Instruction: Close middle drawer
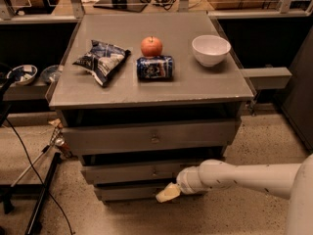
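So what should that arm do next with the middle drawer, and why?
Probably press the gripper forward against the front of the middle drawer, toward the cabinet. A dark gap shows above that drawer, so it looks partly open, and the gripper sits low at its front, near the knob.

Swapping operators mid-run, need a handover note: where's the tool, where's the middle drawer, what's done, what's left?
The tool is low at the cabinet front, below and just right of the knob, in front of the lowest drawer. The arm reaches in from the right.
The middle drawer still juts out below the top drawer.
Done: the middle drawer is pushed in only part way.
Left: it is not flush yet. Push it home, then withdraw.
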Tool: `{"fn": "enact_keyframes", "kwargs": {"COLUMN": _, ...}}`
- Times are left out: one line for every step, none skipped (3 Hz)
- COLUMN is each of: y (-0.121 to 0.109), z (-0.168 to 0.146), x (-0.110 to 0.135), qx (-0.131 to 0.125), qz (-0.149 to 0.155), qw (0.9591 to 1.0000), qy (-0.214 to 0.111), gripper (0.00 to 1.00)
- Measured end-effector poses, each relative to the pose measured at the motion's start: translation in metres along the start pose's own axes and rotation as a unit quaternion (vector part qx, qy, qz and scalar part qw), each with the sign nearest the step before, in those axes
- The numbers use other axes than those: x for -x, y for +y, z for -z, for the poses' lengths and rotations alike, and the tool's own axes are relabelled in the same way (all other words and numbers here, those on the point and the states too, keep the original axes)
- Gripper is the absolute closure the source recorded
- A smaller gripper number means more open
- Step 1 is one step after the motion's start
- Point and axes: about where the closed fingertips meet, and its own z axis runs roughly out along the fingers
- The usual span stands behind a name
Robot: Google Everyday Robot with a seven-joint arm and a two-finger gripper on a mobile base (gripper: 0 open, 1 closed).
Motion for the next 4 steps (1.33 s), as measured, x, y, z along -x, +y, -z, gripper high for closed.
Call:
{"fn": "enact_keyframes", "kwargs": {"y": 0.0, "z": 0.0, "x": 0.0, "qx": 0.0, "qz": 0.0, "qw": 1.0, "qy": 0.0, "gripper": 0.18}}
{"fn": "enact_keyframes", "kwargs": {"y": 0.0001, "z": -0.0001, "x": 0.0, "qx": 0.0, "qz": 0.0, "qw": 1.0, "qy": 0.0, "gripper": 0.49}}
{"fn": "enact_keyframes", "kwargs": {"y": 0.0, "z": -0.0001, "x": 0.0, "qx": 0.0, "qz": 0.0, "qw": 1.0, "qy": 0.0, "gripper": 0.72}}
{"fn": "enact_keyframes", "kwargs": {"y": -0.0079, "z": -0.0023, "x": 0.0056, "qx": -0.014, "qz": -0.021, "qw": 0.9997, "qy": -0.004, "gripper": 1.0}}
